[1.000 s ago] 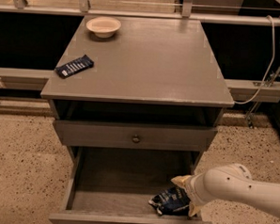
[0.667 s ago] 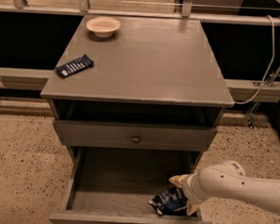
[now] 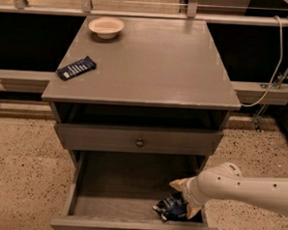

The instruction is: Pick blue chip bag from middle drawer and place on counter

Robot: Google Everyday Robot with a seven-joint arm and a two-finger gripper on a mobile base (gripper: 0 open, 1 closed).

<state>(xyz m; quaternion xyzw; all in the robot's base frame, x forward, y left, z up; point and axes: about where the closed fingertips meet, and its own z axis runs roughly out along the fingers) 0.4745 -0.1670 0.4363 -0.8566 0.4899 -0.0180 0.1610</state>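
Where the middle drawer point(image 3: 121, 183) gapes, lower centre, we see one hand point(image 3: 184, 199) at one blue chip bag point(image 3: 169, 208); we cannot tell its grip. One bowl point(image 3: 106, 26), one wrapper point(image 3: 77, 68) top the bench point(image 3: 156, 64).

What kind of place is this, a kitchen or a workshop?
Likely a robot test area rather than a home: a lone cabinet whose counter holds just a bowl and a wrapper, speckled hard floor, a loose cable behind. The gripper is in the middle drawer at the blue chip bag.
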